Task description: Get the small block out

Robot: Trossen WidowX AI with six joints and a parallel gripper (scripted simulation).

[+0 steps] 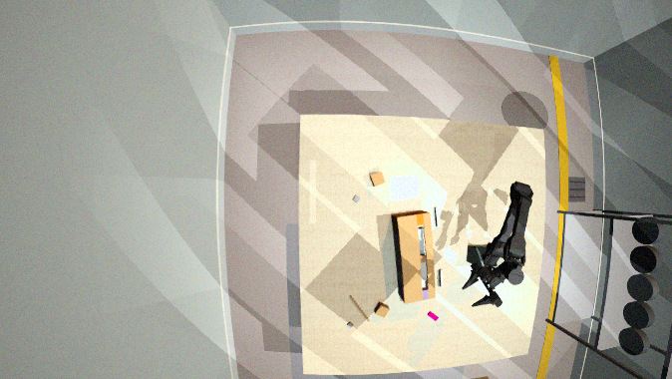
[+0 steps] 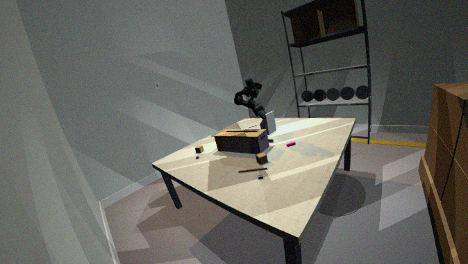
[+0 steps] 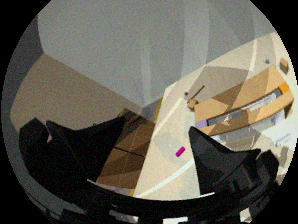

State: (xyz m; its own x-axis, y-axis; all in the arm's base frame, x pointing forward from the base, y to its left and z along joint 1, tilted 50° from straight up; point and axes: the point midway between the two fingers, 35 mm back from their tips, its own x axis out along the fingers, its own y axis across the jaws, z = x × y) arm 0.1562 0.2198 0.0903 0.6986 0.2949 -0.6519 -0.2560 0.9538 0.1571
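A small magenta block [image 1: 433, 315] [image 2: 291, 144] [image 3: 180, 151] lies on the table outside the box, a little off its purple-marked end. The wooden box [image 1: 406, 256] [image 2: 239, 144] [image 3: 240, 96] stands upright, with slots in its top and an orange mark at its other end. The inside of the box and its shelf cannot be made out clearly. My gripper [image 1: 468, 296] [image 3: 157, 125] is open and empty, raised above the table to the robot's side of the box. It is apart from both box and block.
Two wooden cubes [image 1: 377, 179] [image 1: 382, 309], two small grey cubes [image 1: 356, 198] [image 1: 350, 324] and a thin stick [image 1: 359, 307] [image 2: 253, 170] lie beyond or beside the box. Two dark bars [image 1: 435, 216] [image 1: 440, 277] are near its front. A pale upright panel [image 2: 271, 121] stands by the arm.
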